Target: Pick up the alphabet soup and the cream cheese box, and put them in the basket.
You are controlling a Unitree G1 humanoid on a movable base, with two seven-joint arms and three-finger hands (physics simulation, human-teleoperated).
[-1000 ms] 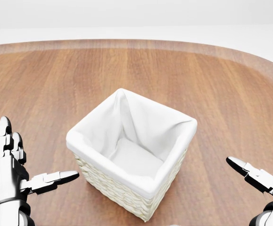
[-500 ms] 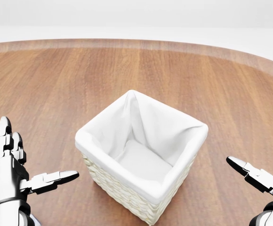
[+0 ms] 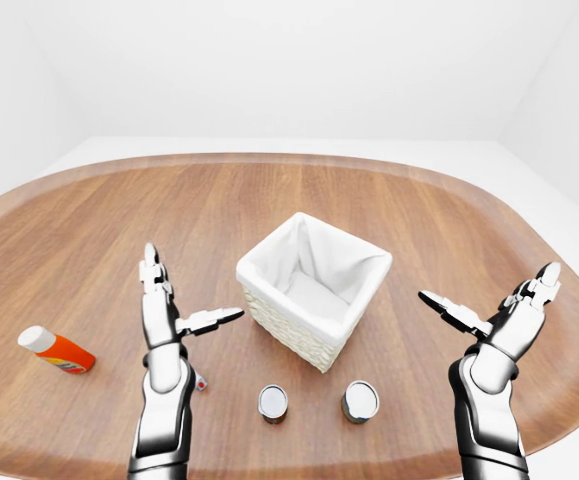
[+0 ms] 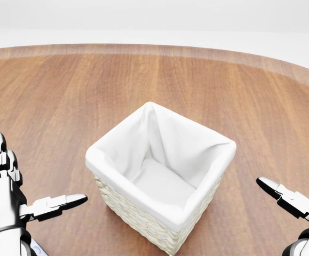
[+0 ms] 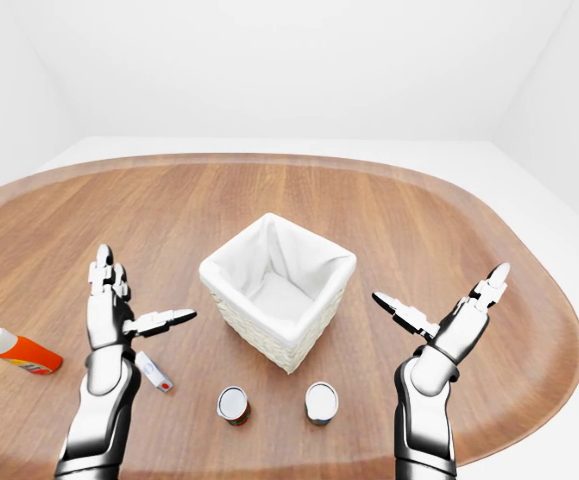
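Standing upright below the white-lined basket (image 5: pixel 277 290), two cans (image 5: pixel 233 404) show silvery tops.

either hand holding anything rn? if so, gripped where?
Nothing held. Left hand and right hand are both open and raised above the table, apart from everything.

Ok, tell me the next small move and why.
Probably move the left hand further left. Both hands are open and hold nothing, the basket is empty, and two cans stand below it; labels are unreadable, so which is the soup is unclear.
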